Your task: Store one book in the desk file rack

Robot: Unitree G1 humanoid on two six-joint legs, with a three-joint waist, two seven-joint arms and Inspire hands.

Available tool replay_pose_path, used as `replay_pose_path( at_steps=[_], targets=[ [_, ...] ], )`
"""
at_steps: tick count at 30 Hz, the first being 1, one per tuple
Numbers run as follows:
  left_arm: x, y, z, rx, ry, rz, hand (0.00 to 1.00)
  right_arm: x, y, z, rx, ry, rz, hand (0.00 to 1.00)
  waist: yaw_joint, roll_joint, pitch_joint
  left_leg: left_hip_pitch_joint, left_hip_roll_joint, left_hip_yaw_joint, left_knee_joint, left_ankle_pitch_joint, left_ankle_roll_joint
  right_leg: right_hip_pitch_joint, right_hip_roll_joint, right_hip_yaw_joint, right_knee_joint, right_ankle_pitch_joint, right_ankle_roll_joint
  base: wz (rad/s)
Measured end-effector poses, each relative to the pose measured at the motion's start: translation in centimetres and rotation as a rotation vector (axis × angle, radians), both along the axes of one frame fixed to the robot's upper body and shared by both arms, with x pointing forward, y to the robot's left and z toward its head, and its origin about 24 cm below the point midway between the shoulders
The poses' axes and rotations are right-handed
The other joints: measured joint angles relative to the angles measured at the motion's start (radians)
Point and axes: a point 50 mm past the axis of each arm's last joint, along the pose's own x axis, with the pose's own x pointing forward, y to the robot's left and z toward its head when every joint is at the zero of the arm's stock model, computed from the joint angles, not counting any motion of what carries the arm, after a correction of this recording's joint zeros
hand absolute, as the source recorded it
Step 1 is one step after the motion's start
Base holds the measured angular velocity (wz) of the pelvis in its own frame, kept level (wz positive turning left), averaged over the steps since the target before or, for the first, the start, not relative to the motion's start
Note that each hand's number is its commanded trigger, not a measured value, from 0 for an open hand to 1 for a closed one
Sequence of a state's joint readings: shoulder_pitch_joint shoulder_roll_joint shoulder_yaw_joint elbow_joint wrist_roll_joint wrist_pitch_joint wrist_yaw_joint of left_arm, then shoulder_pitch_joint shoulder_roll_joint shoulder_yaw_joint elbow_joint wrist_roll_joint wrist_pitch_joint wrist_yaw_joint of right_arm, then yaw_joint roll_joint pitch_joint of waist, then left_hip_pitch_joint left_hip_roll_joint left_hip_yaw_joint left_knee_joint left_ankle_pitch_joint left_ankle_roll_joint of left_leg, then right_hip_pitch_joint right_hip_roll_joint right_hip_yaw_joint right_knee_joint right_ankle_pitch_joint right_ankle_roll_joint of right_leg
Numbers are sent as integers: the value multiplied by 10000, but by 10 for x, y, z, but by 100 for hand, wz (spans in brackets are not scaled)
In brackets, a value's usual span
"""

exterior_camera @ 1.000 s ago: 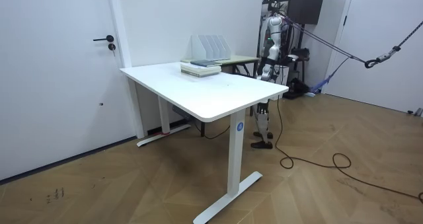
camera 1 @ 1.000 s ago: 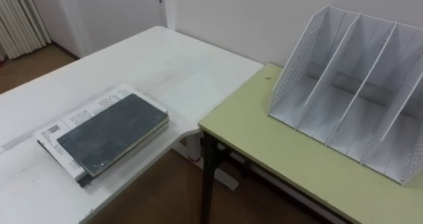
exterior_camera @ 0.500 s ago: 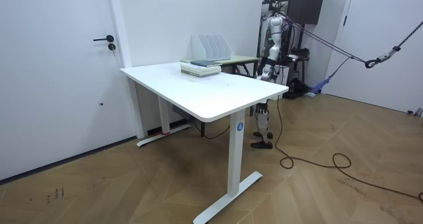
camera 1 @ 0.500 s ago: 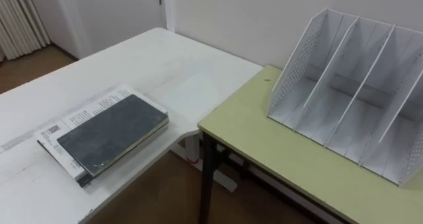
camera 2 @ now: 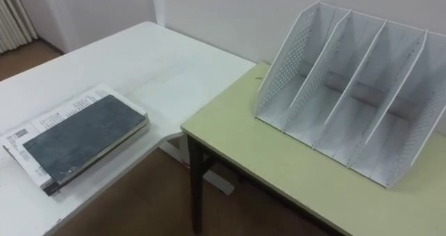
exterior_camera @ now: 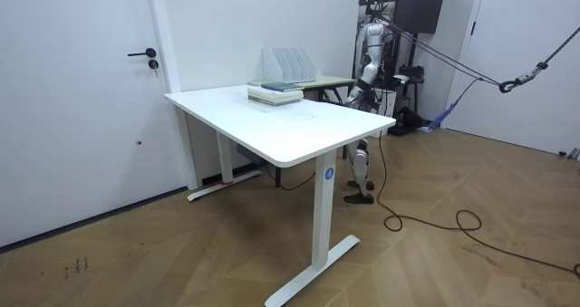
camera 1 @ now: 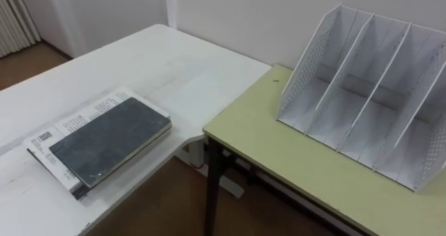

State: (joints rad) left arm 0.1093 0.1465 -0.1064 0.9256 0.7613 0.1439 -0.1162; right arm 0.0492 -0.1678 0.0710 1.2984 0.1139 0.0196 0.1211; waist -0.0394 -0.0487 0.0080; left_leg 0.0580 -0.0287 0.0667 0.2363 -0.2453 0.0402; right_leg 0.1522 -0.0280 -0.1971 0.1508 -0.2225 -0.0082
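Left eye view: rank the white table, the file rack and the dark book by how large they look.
1. white table, largest, though cropped by the view's edges.
2. file rack, cropped at the right edge.
3. dark book, clearly the smallest.

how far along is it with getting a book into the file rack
Done: nothing yet; the white perforated file rack on the yellow-green desk has all its slots empty. Under way: nothing visible; the dark grey book lies flat atop a white printed book on the white table. Left: grasp one book, carry it over, stand it in a slot.
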Motion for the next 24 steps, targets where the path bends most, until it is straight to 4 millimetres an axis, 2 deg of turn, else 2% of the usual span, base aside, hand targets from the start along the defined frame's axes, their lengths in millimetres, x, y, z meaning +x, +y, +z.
replay_pose_path(
  at_steps=[1, 2, 4, 6, 11, 13, 15, 19, 24],
  targets=[
    [3, -2, 1, 68, -114, -324, 0, 0, 0, 0, -7, -1, 104, 0, -15, -14, 0, -16, 0, 2, -6, 0, 0, -65, -18, 2, 3, 0, 0, 0],
    [14, -7, 6, 204, -544, -947, 0, 2, 1, 0, -30, -58, 288, 0, -42, 1, -35, -76, 18, 0, -7, 4, 6, -126, -18, 2, 3, 0, -1, 0],
    [34, -19, 18, 263, -1516, -1848, 0, 4, 1, 1, -35, -141, 356, 0, -95, -26, -28, -165, 21, 12, -3, 22, 29, -235, -9, -13, 19, 8, 4, 3],
    [56, -38, 30, -163, -2641, -2616, 0, 9, 1, 1, -44, -311, 486, 0, -160, 20, -35, -240, 16, 66, -10, 36, 46, -240, -4, 3, 41, 24, 26, -2],
    [76, -73, 50, -883, -4044, -4083, 0, 15, 2, 2, -56, -609, 805, 0, -420, 61, -15, -138, -2, 91, -38, 39, 51, -198, -27, 54, 16, 35, 41, -4],
    [86, -85, 64, -1190, -4844, -4575, 0, 16, 1, 3, -27, -699, 751, 0, -470, 97, 23, -180, -2, 106, -47, 39, 52, -250, -31, 45, 10, 39, 47, 0],
    [95, -93, 79, -1425, -5632, -4819, 0, 17, 1, 3, -24, -711, 704, 0, -458, 125, 43, -218, -1, 100, -47, 45, 61, -270, -29, 6, 10, 41, 49, 2],
    [104, -101, 98, -1693, -6606, -5200, 0, 16, 0, 3, -36, -700, 723, 0, -491, 159, 27, -136, 2, 53, -50, 50, 65, -183, -17, 7, 10, 41, 48, 1],
    [116, -109, 134, -1306, -8518, -5981, 0, 16, -2, 3, -119, -647, 825, 0, -514, 192, 5, -137, -2, -5, 6, 54, 72, -151, -28, -10, 33, 58, 51, 0]
  ],
)
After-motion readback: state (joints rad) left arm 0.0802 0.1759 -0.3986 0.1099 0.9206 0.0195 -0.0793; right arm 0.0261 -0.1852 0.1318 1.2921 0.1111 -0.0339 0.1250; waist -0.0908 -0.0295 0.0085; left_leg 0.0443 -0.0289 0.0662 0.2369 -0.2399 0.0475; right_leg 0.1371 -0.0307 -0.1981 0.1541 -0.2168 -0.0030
